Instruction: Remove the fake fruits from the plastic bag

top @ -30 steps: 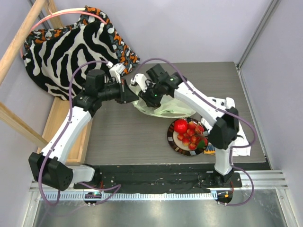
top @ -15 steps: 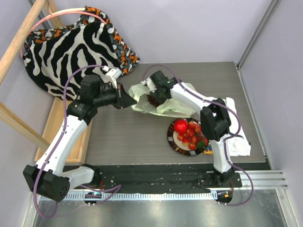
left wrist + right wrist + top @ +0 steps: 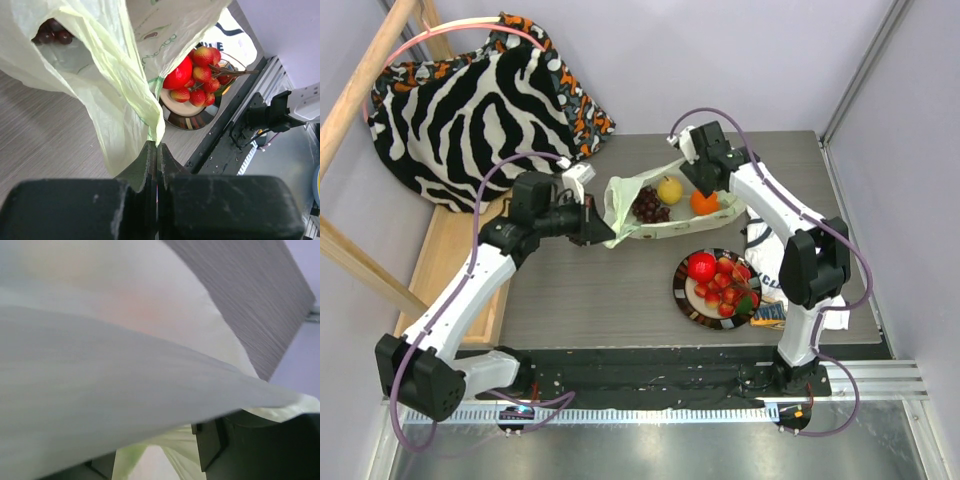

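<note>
The pale green plastic bag (image 3: 623,193) hangs stretched open between both grippers above the table. Inside it lie a dark grape bunch (image 3: 645,205), a yellow fruit (image 3: 669,188) and an orange (image 3: 704,203). My left gripper (image 3: 597,222) is shut on the bag's left edge (image 3: 120,105), its jaws pressed together (image 3: 156,146). My right gripper (image 3: 706,183) is part open at the bag's far right edge; bag film (image 3: 125,360) fills its wrist view and runs between its fingers (image 3: 160,450). A red apple (image 3: 701,266) and lychees (image 3: 725,290) lie on the plate (image 3: 682,300). The grapes (image 3: 52,32) also show in the left wrist view.
A white printed T-shirt (image 3: 832,308) lies under and right of the plate. A zebra-striped cloth (image 3: 470,100) is heaped at the back left. A wooden frame (image 3: 438,250) runs along the table's left side. The black base rail (image 3: 650,370) runs along the near edge.
My right gripper has swung back and to the right with the bag's edge. The left gripper has moved slightly down. The bag has been pulled open, showing the fruits inside.
</note>
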Motion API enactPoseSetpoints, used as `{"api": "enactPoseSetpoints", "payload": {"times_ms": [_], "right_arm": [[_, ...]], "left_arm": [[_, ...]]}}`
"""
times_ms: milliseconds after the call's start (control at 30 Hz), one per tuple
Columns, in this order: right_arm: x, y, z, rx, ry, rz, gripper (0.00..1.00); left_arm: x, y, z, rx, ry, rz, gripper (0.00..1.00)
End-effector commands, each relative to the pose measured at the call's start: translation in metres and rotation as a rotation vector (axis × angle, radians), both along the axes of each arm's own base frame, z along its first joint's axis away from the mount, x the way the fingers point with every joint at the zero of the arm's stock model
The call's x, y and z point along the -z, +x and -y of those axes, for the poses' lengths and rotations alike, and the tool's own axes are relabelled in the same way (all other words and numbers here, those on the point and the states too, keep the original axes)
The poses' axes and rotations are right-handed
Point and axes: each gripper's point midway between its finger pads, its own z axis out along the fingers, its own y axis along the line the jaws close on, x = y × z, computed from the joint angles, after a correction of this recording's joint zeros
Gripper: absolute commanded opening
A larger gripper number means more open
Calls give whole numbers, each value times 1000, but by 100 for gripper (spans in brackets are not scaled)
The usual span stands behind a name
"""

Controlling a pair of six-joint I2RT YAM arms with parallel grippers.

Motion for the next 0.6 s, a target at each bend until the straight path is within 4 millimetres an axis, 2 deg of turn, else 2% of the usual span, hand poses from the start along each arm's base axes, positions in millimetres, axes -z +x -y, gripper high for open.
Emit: {"api": "enactPoseSetpoints", "payload": {"times_ms": [0,100,200,233,300,367,400,467,500,533,567], "right_arm": [[1,-39,-31,-175,98,-107,59],[10,-53,-37,-206,133,-153,60],[17,-53,-44,-207,170,-163,60],[14,-47,-47,-198,185,-147,61],[26,-39,-54,-164,212,-169,62],[20,-25,-63,-132,257,-145,65],[33,-19,-68,-117,261,-165,66],[24,-1,-79,-106,301,-132,69],[35,6,-83,-81,318,-147,70],[27,17,-91,-84,345,-121,71],[27,22,-95,-78,355,-117,71]], "left_arm": [[-12,18,11,-36,31,72,0],[-7,24,15,-65,47,52,0],[-4,26,20,-65,29,21,0],[-3,27,23,-61,23,14,0],[-6,31,26,-61,6,13,0],[-10,32,30,-41,-3,15,0],[-12,32,31,-34,-5,17,0],[-14,32,32,-21,-4,16,0],[-15,32,33,-19,-5,18,0],[-14,32,33,-17,-3,17,0],[-13,31,33,-15,-3,13,0]]}}
